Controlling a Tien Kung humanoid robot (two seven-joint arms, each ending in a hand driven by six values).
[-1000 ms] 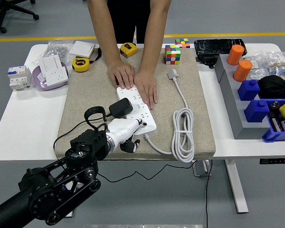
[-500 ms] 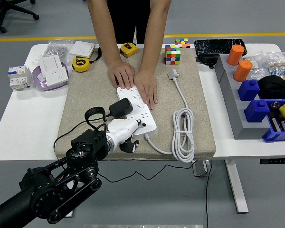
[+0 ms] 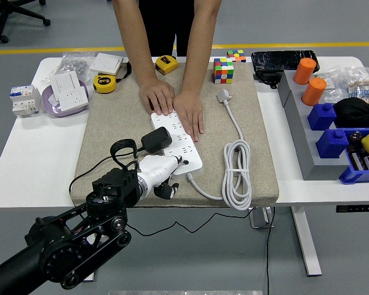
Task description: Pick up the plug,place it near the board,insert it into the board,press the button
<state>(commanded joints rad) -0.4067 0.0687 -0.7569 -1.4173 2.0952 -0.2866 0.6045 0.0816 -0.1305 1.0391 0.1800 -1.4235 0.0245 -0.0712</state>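
A white power strip (image 3: 186, 149) lies on the beige mat (image 3: 111, 129). A person at the far side presses both hands (image 3: 172, 103) flat on its far end. The black plug (image 3: 155, 140) sits on the strip's left side near the middle, and its black cord (image 3: 122, 147) loops off to the left. Just below the plug, my left hand (image 3: 162, 172), white with black fingertips, rests at the strip's near end. Its fingers are curled and hold nothing; one tip lies against the strip's near corner. Whether it touches a button is hidden.
The strip's white cable (image 3: 237, 175) lies coiled on the mat's right side. A colour cube (image 3: 223, 70), two tape measures (image 3: 104, 83) and wall sockets (image 3: 67, 89) stand at the back. A grey tray (image 3: 295, 123), orange cylinders (image 3: 305, 70) and blue bins (image 3: 332, 141) fill the right.
My left hand has shifted very slightly left and toward me. The plug, the strip and the person's hands have not moved.
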